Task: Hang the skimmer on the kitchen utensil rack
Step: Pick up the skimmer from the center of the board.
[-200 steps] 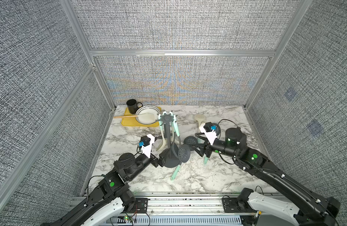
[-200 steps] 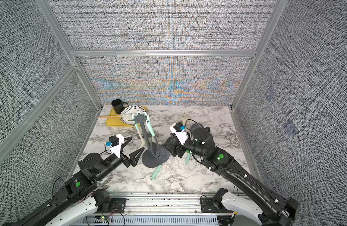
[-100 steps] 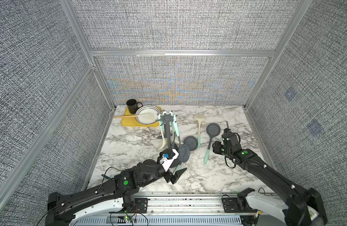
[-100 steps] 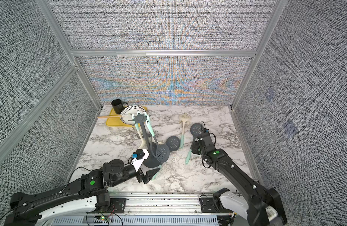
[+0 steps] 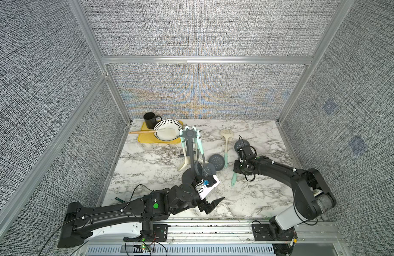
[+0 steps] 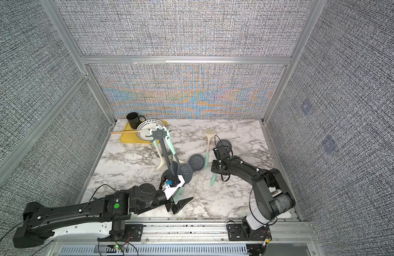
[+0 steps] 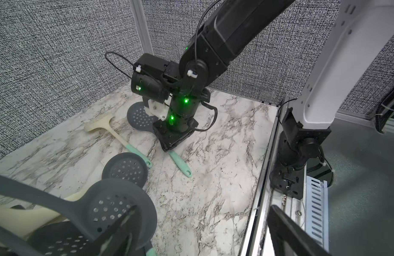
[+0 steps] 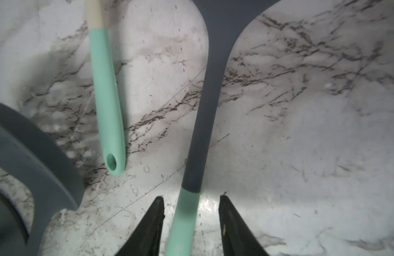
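Note:
The kitchen utensil rack [image 5: 189,134] [image 6: 159,134] stands mid-table with several utensils hanging from its hooks. A dark grey skimmer [image 5: 241,145] [image 6: 223,144] with a mint handle [image 8: 185,217] lies flat on the marble to its right. My right gripper [image 8: 191,198] [image 7: 169,148] points down over that handle. Its fingers sit on either side of the handle with a gap on each side, so it is open. My left gripper [image 5: 214,205] [image 6: 183,205] [image 7: 202,208] stands open and empty near the table's front edge, in front of the rack's base [image 5: 188,177].
A cream skimmer [image 5: 226,141] and another grey skimmer [image 5: 217,161] lie between the rack and my right arm. A black mug [image 5: 149,119], a patterned bowl [image 5: 168,124] and a yellow board [image 5: 145,139] sit at the back left. A metal rail [image 7: 264,177] borders the table's front edge.
Both grippers have left the rack. The left arm has drawn back to the front edge. The right arm has swung right and come down over the skimmer's handle, its jaws narrowing.

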### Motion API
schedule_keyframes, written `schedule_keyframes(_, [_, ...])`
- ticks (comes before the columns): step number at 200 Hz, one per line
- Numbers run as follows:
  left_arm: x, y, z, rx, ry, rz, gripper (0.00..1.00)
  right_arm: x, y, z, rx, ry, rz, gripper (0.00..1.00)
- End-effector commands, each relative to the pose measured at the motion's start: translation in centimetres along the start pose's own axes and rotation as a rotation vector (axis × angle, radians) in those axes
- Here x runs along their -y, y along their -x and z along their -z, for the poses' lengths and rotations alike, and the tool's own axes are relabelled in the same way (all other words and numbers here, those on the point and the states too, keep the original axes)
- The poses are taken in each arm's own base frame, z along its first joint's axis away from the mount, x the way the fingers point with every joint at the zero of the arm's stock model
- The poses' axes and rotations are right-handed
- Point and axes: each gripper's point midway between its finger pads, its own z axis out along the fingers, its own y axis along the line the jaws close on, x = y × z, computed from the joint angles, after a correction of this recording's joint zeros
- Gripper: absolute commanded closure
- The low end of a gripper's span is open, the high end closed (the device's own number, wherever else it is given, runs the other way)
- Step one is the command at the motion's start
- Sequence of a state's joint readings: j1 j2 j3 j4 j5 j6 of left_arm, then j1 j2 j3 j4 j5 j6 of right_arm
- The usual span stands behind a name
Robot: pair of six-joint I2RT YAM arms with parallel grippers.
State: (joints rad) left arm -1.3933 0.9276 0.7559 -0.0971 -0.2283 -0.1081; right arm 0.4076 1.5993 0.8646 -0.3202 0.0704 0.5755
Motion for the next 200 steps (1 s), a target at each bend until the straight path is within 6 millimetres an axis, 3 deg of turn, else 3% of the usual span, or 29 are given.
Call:
schedule_keyframes(1, [0.4,1.4,-0.2,0.036,-0.014,-0.015,0.10,0.2,0.3,-0.6,-0.001,-0.028,0.007,0.55])
schedule_keyframes(71, [1.2,2.6,-0.7,0.042,-0.049,-0.035,0.10,2.9,-1.2,-2.8,-0.066,-0.181,0.047,0.57])
schedule_keyframes(123, [1.2,4.4,-0.7,0.070,-0.043,-0.047,0.10,2.8,-1.6,-3.2,-0.062,-0.127,0.011,0.90])
schedule_keyframes(138, [0.8,5.3,-0.5,0.085,-0.023,-0.046,0.10,2.9,-1.3,-2.7,-0.040,-0.093,-0.016,1.00])
schedule_keyframes(151, [0.6,6.3,-0.2,0.104,-0.011,-0.054,0.10,2.9,-0.4,-1.9,-0.004,-0.058,-0.047,1.00])
schedule_keyframes(154, [0.6,6.5,-0.2,0.107,-0.006,-0.055,0.10,3.5,-1.3,-2.0,-0.017,-0.064,-0.051,1.00])
schedule_keyframes(166, [0.1,7.4,0.0,0.115,0.010,-0.054,0.10,3.9,-1.1,-1.1,0.009,-0.035,-0.080,1.00])
schedule_keyframes(200, [-1.4,10.5,0.2,0.124,0.016,-0.028,0.10,4.0,1.8,3.5,0.205,0.073,-0.071,1.00])
